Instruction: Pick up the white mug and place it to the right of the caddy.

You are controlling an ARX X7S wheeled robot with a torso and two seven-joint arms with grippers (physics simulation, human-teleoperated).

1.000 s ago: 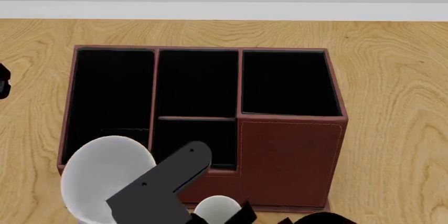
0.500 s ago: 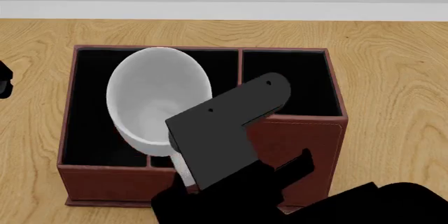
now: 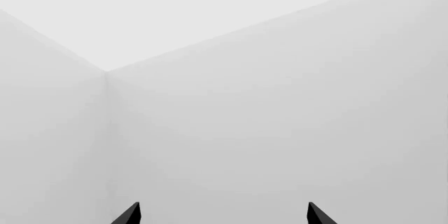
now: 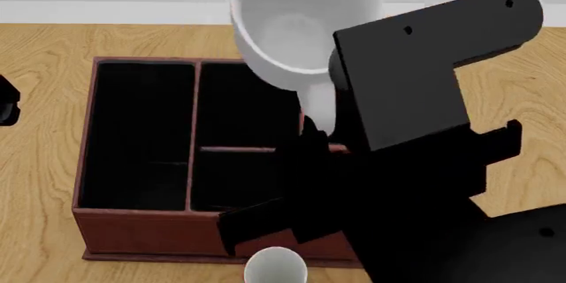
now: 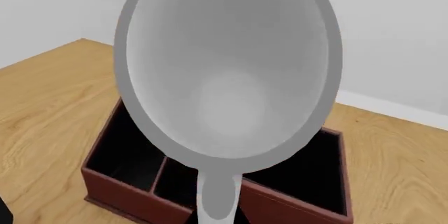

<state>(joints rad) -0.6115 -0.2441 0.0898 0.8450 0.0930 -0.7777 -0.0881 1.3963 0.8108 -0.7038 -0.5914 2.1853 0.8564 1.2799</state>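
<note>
since half second ago white mug (image 4: 296,28) lifted higher, rightward over caddy (image 4: 142,220). right pincer (image 4: 323,134) clenched on handle; rigid, glossy-slippery, breakable. left pincer (image 3: 222,214) released.

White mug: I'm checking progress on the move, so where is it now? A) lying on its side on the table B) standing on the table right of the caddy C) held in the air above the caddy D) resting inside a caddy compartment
C: the white mug hangs tilted over the caddy, its handle gripped by the right gripper, touching no surface.
</note>
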